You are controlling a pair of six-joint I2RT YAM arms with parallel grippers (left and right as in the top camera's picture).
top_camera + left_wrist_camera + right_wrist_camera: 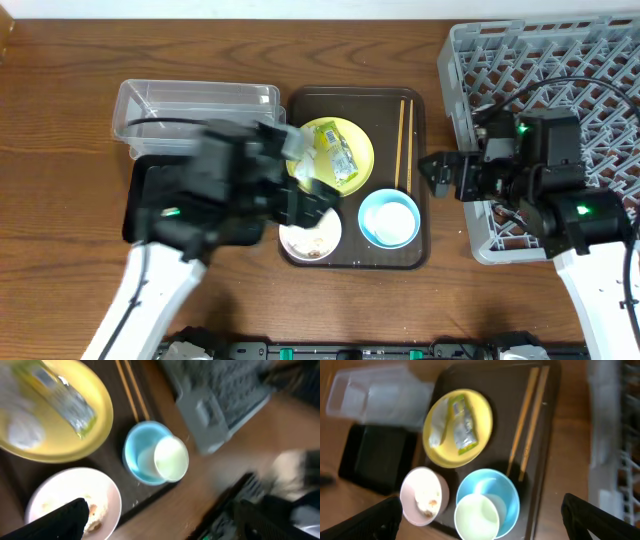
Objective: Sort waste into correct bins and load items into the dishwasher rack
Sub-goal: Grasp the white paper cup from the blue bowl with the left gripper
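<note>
The pale-yellow plate (357, 136) on the brown serving tray (381, 108) holds the green-and-yellow wrapper (340, 160) and a white paper scrap. The chopsticks (405, 145) lie to its right. The light-blue bowl (388, 218) has a pale round cup in it. The white bowl (310, 232) holds rice-like grains. My left gripper (312, 198) is open and empty high above the white bowl (75, 497). My right gripper (437, 172) is open and empty, between the serving tray and the grey rack (560, 70). The right wrist view shows the plate (482, 417), chopsticks (527, 420) and both bowls below it.
The clear tub (190, 105) stands at the back left, with the flat black tray (148, 195) in front of it, partly under my left arm. The rack fills the right side. Bare wooden table lies in front of the serving tray.
</note>
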